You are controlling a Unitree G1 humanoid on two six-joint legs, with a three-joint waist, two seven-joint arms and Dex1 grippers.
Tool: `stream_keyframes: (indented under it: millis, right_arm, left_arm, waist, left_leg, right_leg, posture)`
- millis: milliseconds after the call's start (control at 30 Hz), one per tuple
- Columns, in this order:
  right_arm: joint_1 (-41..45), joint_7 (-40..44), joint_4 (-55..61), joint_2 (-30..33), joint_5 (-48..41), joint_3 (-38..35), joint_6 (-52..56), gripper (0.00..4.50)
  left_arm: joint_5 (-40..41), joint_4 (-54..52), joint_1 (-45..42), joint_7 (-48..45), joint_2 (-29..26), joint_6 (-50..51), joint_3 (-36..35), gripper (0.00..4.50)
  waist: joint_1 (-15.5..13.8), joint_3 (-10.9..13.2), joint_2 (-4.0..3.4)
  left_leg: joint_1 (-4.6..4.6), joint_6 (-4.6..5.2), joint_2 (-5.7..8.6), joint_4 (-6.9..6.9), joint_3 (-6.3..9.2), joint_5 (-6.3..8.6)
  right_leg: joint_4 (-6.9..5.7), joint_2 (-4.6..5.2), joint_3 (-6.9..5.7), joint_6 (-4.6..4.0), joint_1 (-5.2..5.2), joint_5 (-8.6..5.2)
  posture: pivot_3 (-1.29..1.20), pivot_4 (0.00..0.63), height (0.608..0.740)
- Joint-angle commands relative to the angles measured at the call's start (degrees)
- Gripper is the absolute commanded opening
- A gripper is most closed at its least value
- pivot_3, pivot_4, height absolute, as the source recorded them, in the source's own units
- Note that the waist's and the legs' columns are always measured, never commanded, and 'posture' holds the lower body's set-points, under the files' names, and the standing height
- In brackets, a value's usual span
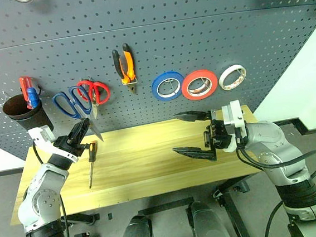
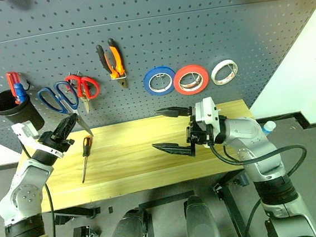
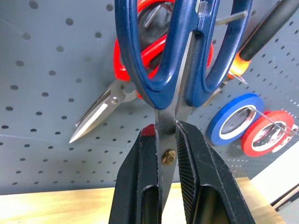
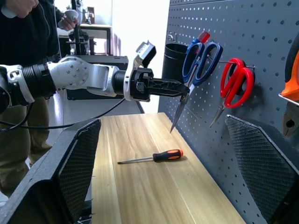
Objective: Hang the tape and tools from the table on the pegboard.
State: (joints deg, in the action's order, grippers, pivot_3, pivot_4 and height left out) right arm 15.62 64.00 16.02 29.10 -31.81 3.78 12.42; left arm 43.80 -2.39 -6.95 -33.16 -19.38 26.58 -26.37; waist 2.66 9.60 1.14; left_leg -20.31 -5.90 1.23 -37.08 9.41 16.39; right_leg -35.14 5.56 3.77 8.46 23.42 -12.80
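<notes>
**A:** Where are the blue scissors (image 1: 72,102) right now?

**B:** At the left of the frame, held up against the grey pegboard (image 1: 205,30), just beside the red scissors (image 1: 95,91). The left gripper (image 3: 166,154) is clamped on their blades at the pivot screw, handle loops uppermost.

**A:** How would they handle?

**B:** Probably light and rigid: smooth steel blades, glossy plastic loops. The steel looks slippery, so the ribbed finger pads gripping at the pivot seem sensible. The loops are what should slide over a wire hook.

**A:** And the other arm?

**B:** The right gripper (image 1: 194,134) hangs mid-frame above the table (image 1: 147,175), jaws wide apart and empty.

**A:** What is left?

**B:** A slim screwdriver (image 1: 91,164) lies on the pale wood planks at lower left. The pliers (image 1: 125,65) and three tape rolls (image 1: 199,84) already hang.
</notes>
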Motion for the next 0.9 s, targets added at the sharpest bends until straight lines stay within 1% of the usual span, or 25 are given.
stream_keyframes:
  millis: [33,100,167,300,333,433,533,633,733,767,800,867,900]
  right_arm:
    - [0.01,0.21,0.81,0.09,-0.17,-0.42,-1.06,4.5]
    - [0.01,0.26,0.77,0.12,-0.09,-0.4,-1.18,4.5]
    - [0.03,0.27,0.61,0.08,0.09,-0.3,-1.33,4.5]
    - [-0.09,0.19,0.54,0.17,0.54,-0.28,-1.6,4.5]
    - [-0.17,0.26,0.49,0.4,0.98,-0.22,-1.87,4.5]
    - [-0.24,0.2,0.1,0.81,2.55,-0.2,-3.05,4.5]
    - [0.11,0.25,-0.81,1.56,4.28,0.23,-3.56,4.5]
    - [0.43,0.33,-1.58,1.38,4.77,0.44,-3.97,4.5]
    - [0.57,0.5,-2.16,0.87,5.1,0.93,-4.48,4.5]
    - [0.66,0.52,-2.3,0.7,5.12,1.09,-4.58,4.5]
    - [0.75,0.53,-2.42,0.47,5.14,1.29,-4.6,4.5]
    - [0.84,0.51,-2.58,0.11,5.25,1.61,-4.7,4.5]
    - [0.82,0.46,-2.52,-0.01,5.3,1.74,-4.69,4.5]
  left_arm:
    - [-0.51,-0.65,-0.41,-0.47,-1.13,-1.55,-0.07,0.2]
    - [-0.66,-0.5,-0.46,-0.63,-1.26,-1.54,0.12,0.91]
    - [-0.73,-0.2,-0.58,-0.82,-1.33,-1.58,0.14,1.47]
    - [-1.57,0.14,-0.39,-0.49,-1.74,-2.06,0.06,2.85]
    - [-1.82,-0.15,0.23,-0.4,-2.09,-1.92,0.03,3.1]
    - [-3.13,-2.01,3.12,-0.39,-3.49,-1.06,0.58,3.1]
    - [-4.72,-1.74,6.28,3.16,-6.02,3.51,0.64,3.1]
    - [-11.28,3.96,6.21,9.19,-9.42,7.2,2.58,3.1]
    - [-16.31,9.33,4.86,12.24,-11.91,10.55,5.88,3.1]
    - [-16.87,11.01,3.87,12.85,-12.25,12.32,6.53,3.47]
    - [-18.01,12.85,2.5,13.77,-12.38,13.08,7.32,3.66]
    - [-19.55,16.01,-0.5,15.34,-12.16,14.6,8.06,4.29]
    - [-20.26,17.89,-2.57,16.1,-12.13,16.02,8.66,4.46]
  waist:
    - [0.0,0.0,0.0]
    - [0.02,0.0,0.0]
    - [0.01,-0.02,-0.01]
    - [0.01,-0.05,0.0]
    - [0.02,-0.06,0.0]
    - [0.37,-0.08,-0.02]
    - [0.86,-0.08,-0.02]
    - [1.16,-0.08,-0.02]
    - [1.27,-0.09,-0.03]
    - [1.25,-0.09,-0.04]
    - [1.14,-0.09,-0.03]
    - [1.02,-0.09,-0.03]
    - [0.96,-0.1,-0.02]
  left_leg:
    - [0.0,0.0,0.0,0.0,0.0,0.0]
    - [0.0,0.0,0.0,0.0,0.0,0.0]
    - [0.01,0.0,0.0,0.0,0.0,0.0]
    - [0.0,0.0,0.0,0.0,0.0,0.0]
    - [0.0,0.0,0.0,0.0,0.0,0.0]
    - [0.02,0.0,0.0,0.01,0.0,0.0]
    - [0.01,0.0,0.0,0.02,0.0,0.0]
    - [0.04,0.01,0.0,0.02,0.0,0.0]
    - [0.07,0.01,0.0,0.02,0.01,0.0]
    - [0.07,0.01,0.0,0.0,0.01,0.0]
    - [0.07,0.01,0.0,0.0,0.0,0.0]
    - [0.07,0.01,0.0,0.0,0.01,0.0]
    - [0.06,0.01,0.0,0.0,0.02,0.0]
  right_leg:
    - [0.0,0.0,0.0,0.0,0.0,0.0]
    - [0.0,0.0,0.0,0.0,0.0,0.0]
    - [0.0,0.0,0.0,0.0,0.0,0.0]
    - [0.0,0.0,0.0,0.0,0.0,0.0]
    - [0.0,0.0,0.0,0.0,0.0,0.0]
    - [0.0,0.0,0.0,0.0,0.0,0.0]
    - [0.0,0.0,0.0,-0.01,0.0,-0.01]
    - [-0.03,0.0,0.0,-0.06,0.0,-0.04]
    - [-0.07,0.0,0.0,-0.07,-0.02,-0.04]
    - [-0.06,0.0,0.0,-0.07,-0.03,-0.03]
    - [-0.06,0.0,0.0,-0.06,-0.04,-0.03]
    - [-0.06,0.0,0.0,0.0,-0.03,0.01]
    - [-0.07,0.0,-0.01,0.05,-0.03,0.04]
  posture:
    - [-0.08,0.073,0.738]
    - [-0.08,0.073,0.738]
    - [-0.08,0.069,0.738]
    - [-0.09,0.068,0.738]
    - [-0.09,0.068,0.738]
    - [-0.09,0.068,0.738]
    - [-0.09,0.076,0.738]
    - [-0.08,0.078,0.738]
    - [-0.06,0.086,0.738]
    - [-0.06,0.086,0.738]
    - [-0.06,0.086,0.738]
    - [-0.06,0.086,0.738]
    - [-0.05,0.093,0.738]
